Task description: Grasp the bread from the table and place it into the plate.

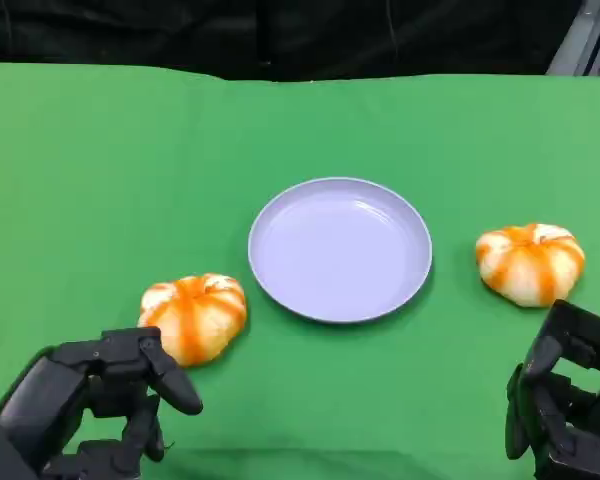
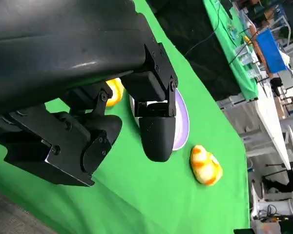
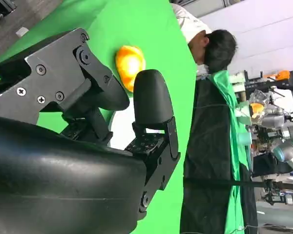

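Green cloth (image 1: 80, 170) carries a round lavender plate (image 1: 340, 250) between two glossy orange-streaked buns, left bun (image 1: 194, 315) and right bun (image 1: 530, 262), each near an empty, loose-fingered hand, left hand (image 1: 95, 400) and right hand (image 1: 565, 400).

Two round, orange-streaked bread rolls lay on the green surface (image 1: 90, 160): the left bread (image 1: 194, 316) just beside the empty lavender plate (image 1: 280, 285), the right bread (image 1: 530, 262) near its opposite rim.
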`<state>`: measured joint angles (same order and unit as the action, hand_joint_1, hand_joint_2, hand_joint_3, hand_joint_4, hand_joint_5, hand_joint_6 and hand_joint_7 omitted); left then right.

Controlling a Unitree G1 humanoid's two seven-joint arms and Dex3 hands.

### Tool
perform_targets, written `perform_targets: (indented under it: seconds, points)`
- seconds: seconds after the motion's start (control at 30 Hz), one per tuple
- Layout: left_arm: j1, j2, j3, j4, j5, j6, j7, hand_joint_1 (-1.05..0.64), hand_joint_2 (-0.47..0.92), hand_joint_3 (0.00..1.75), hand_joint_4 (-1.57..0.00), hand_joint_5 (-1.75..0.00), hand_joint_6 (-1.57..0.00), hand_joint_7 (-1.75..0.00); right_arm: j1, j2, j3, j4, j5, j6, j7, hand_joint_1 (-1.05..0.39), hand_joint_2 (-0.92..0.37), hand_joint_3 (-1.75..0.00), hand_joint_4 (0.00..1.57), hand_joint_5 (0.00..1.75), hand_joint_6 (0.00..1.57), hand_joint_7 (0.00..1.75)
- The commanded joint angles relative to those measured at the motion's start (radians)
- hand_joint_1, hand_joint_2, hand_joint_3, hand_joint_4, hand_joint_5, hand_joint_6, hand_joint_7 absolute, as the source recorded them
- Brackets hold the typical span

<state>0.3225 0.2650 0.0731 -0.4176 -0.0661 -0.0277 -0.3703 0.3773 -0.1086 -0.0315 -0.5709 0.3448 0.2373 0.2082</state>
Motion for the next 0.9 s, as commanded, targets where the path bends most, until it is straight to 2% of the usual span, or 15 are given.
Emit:
perform_targets:
  seconds: [0.03,0.77,0.8,0.83,0.87,0.9]
  points:
    - [0.003,0.01,0.008,-0.011,0.005,-0.005,0.014,0.3,0.57,1.13,-0.86,-1.49,-0.86,-1.11,0.004,-0.002,-0.009,-0.004,0.006,-0.009,0.001,-0.04,-0.49,-1.34,0.94,1.75,0.71,1.75]
    - [0.003,0.01,0.008,-0.01,0.005,-0.006,0.014,0.3,0.56,1.14,-0.86,-1.49,-0.86,-1.11,0.004,-0.002,-0.009,-0.005,0.006,-0.007,0.001,-0.04,-0.49,-1.34,0.94,1.75,0.71,1.75]
    - [-0.008,0.011,0.007,0.003,0.056,-0.028,0.044,0.3,0.56,1.14,-0.86,-1.49,-0.86,-1.11,0.007,-0.002,-0.007,-0.015,0.004,0.003,-0.006,-0.04,-0.5,-1.34,0.94,1.75,0.71,1.75]
    - [-0.017,0.011,0.006,0.013,0.096,-0.044,0.067,-0.08,0.74,0.64,-0.45,-0.95,-0.59,-0.67,0.009,-0.003,-0.005,-0.023,0.003,0.011,-0.011,-0.05,-0.5,-1.35,0.94,1.75,0.71,1.75]
    - [-0.023,0.01,0.004,0.02,0.124,-0.056,0.084,-0.21,0.83,0.42,-0.37,-0.64,-0.55,-0.41,0.011,-0.003,-0.004,-0.028,0.002,0.016,-0.015,-0.05,-0.5,-1.35,0.95,1.75,0.71,1.75]
    - [-0.026,0.009,0.003,0.025,0.141,-0.064,0.094,-0.3,0.88,0.28,-0.33,-0.43,-0.53,-0.25,0.012,-0.004,-0.004,-0.031,0.001,0.019,-0.017,-0.05,-0.5,-1.35,0.95,1.75,0.71,1.75]
